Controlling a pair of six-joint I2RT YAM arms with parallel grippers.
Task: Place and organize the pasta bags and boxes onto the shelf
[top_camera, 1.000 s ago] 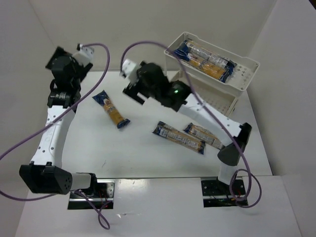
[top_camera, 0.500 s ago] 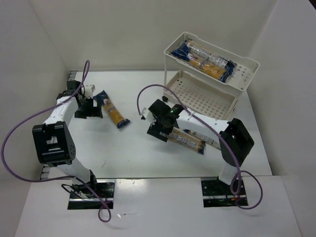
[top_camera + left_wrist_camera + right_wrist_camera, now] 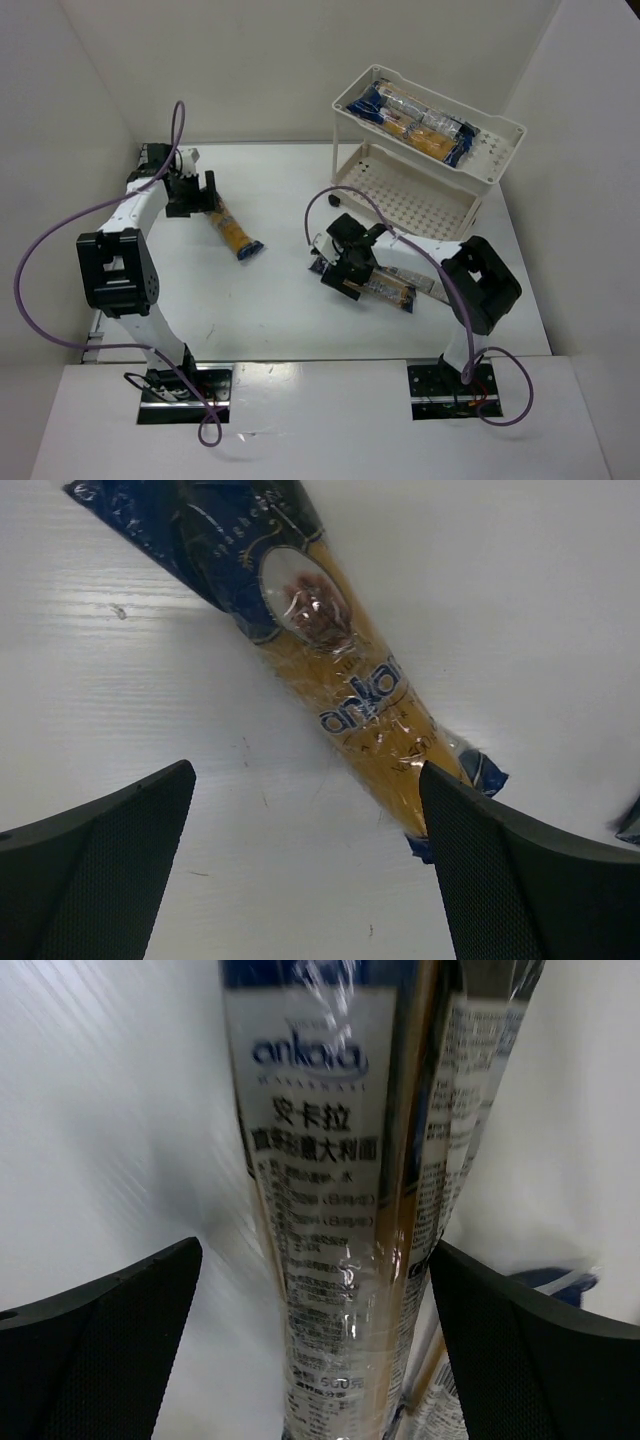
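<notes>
One pasta packet (image 3: 236, 232) lies slanted on the table at the left; in the left wrist view this packet (image 3: 340, 680) runs from top left to lower right. My left gripper (image 3: 192, 195) hovers open at its far end, and the packet's lower tip is beside the right finger (image 3: 530, 880). A second packet (image 3: 385, 288) lies mid-table. My right gripper (image 3: 345, 267) is open and straddles this packet (image 3: 330, 1210), not closed on it. A third packet (image 3: 424, 282) lies just behind and also shows at the right of the wrist view (image 3: 485, 1100). The shelf (image 3: 500, 128) carries packets (image 3: 420, 120) on its top tray.
The shelf's lower tray (image 3: 420, 195) shows bare perforated plastic. White walls close in the table at the back and on both sides. Purple cables loop above both arms.
Both arms have come down from a raised pose to the table. The left gripper now sits at the far end of the left packet, the right gripper over the middle packet's left end.
</notes>
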